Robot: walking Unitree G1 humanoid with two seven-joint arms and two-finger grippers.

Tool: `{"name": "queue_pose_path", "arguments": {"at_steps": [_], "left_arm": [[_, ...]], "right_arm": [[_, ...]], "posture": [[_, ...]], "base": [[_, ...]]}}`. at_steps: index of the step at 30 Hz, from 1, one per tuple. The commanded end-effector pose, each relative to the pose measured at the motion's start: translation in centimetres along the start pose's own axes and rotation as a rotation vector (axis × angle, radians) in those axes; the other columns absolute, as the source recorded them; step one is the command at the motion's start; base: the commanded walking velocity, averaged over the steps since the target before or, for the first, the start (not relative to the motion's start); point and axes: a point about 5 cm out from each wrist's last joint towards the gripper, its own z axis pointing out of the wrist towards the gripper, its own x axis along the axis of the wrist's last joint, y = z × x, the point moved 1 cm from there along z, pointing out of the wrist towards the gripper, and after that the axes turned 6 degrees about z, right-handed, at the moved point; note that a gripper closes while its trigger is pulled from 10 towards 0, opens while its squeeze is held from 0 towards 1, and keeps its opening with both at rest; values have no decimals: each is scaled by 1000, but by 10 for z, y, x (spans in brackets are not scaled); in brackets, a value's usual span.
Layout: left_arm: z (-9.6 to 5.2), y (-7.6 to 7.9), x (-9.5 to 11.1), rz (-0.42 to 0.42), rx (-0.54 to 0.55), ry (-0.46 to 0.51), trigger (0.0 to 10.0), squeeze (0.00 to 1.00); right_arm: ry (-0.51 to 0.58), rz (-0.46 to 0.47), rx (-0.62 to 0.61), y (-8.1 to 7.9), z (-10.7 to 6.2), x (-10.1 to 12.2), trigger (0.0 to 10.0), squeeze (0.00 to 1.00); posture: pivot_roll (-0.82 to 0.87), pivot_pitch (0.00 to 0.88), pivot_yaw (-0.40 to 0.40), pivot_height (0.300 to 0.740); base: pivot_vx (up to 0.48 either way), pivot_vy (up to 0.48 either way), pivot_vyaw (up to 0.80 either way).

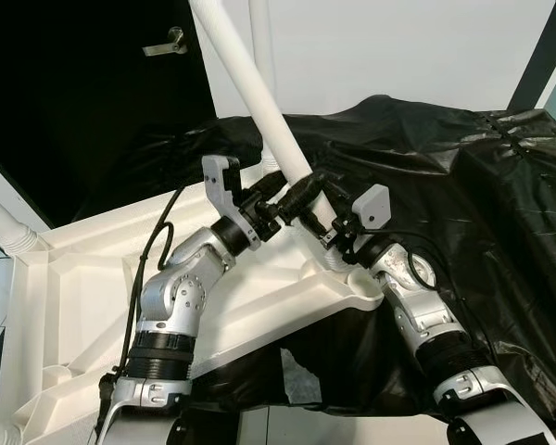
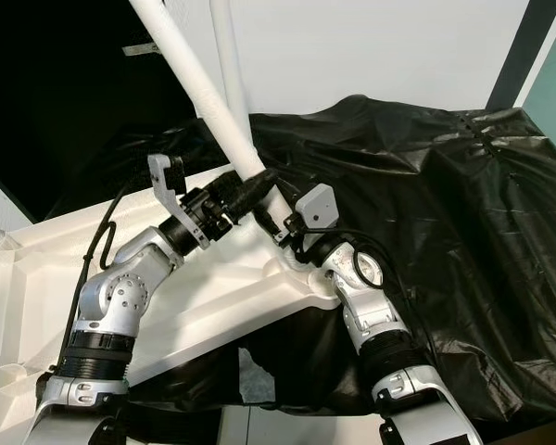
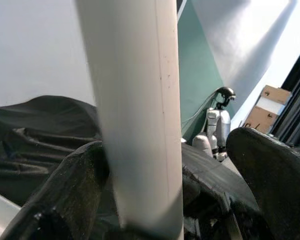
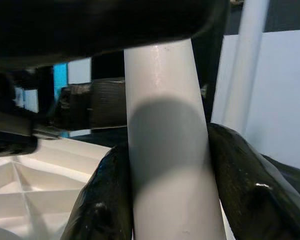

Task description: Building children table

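The white table top (image 1: 74, 278) lies upside down, ribs showing. A long white leg (image 1: 259, 93) slants up from the socket (image 1: 338, 269) at its near right corner. My right gripper (image 1: 320, 215) is shut on the leg just above the socket, a black finger (image 4: 105, 190) pressed on each side. My left gripper (image 1: 292, 190) reaches in from the left a little higher and is open around the leg. One of its fingers (image 3: 65, 190) touches the tube while the other finger (image 3: 270, 175) stands off it.
A black sheet (image 1: 463, 185) covers the surface under and right of the table top. A second white leg (image 2: 224, 56) stands upright behind, and another leg (image 1: 0, 222) rises at the far left corner. A dark door with a handle (image 1: 167, 42) is behind.
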Motion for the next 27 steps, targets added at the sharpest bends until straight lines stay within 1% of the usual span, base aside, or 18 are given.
{"name": "queue_pose_path", "arguments": {"at_steps": [1, 2, 4, 5, 10, 11, 13, 14, 20, 23, 25, 27], "left_arm": [[2, 10, 9, 10, -220, 38, 10000, 0], [4, 6, 13, -6, -186, 50, 10000, 0], [6, 4, 15, -19, -168, 58, 10000, 0], [7, 1, 21, -46, -156, 71, 10000, 0], [7, 0, 24, -68, -155, 79, 10000, 0], [7, -1, 25, -79, -154, 77, 2745, 0], [7, -1, 25, -79, -154, 77, 2745, 0], [7, -1, 27, -75, -157, 81, 0, 0], [6, 0, 30, -64, -160, 87, 0, 0], [7, 1, 32, -32, -158, 94, 0, 0], [9, 7, 38, 1, -163, 107, 0, 0], [9, 7, 38, 1, -163, 107, 0, 0]], "right_arm": [[13, 8, 31, -5, 3, 4, 10000, 0], [13, 10, 42, -7, 3, 4, 10000, 0], [13, 11, 49, -9, 3, 4, 10000, 0], [8, 13, 60, -11, 2, 4, 10000, 0], [4, 16, 66, -12, 1, 3, 10000, 0], [3, 17, 68, -13, 0, 3, 10000, 0], [3, 17, 68, -13, 0, 3, 10000, 0], [5, 14, 70, -14, 0, 3, 10000, 0], [4, 11, 77, -16, -1, 3, 10000, 0], [-1, 7, 76, -16, -1, 3, 10000, 0], [-22, 38, 59, -12, 0, 2, 10000, 0], [-22, 38, 59, -12, 0, 2, 10000, 0]], "posture": [[-35, 0, 57, 740], [-37, 0, 58, 740], [-37, 0, 58, 740], [-36, 0, 60, 740], [-36, 0, 61, 740], [-35, 0, 62, 740], [-35, 0, 62, 740], [-34, 0, 64, 740], [-32, 0, 65, 740], [-33, 0, 63, 740], [-31, 0, 63, 740], [-31, 0, 63, 740]], "base": [[0, 0, 0], [0, 0, 0], [0, 0, 0], [0, 0, 0], [0, 0, 0], [0, 0, 0], [0, 0, 0], [0, 0, 0], [0, 0, 0], [0, 0, 0], [0, 0, 0], [0, 0, 0]]}}
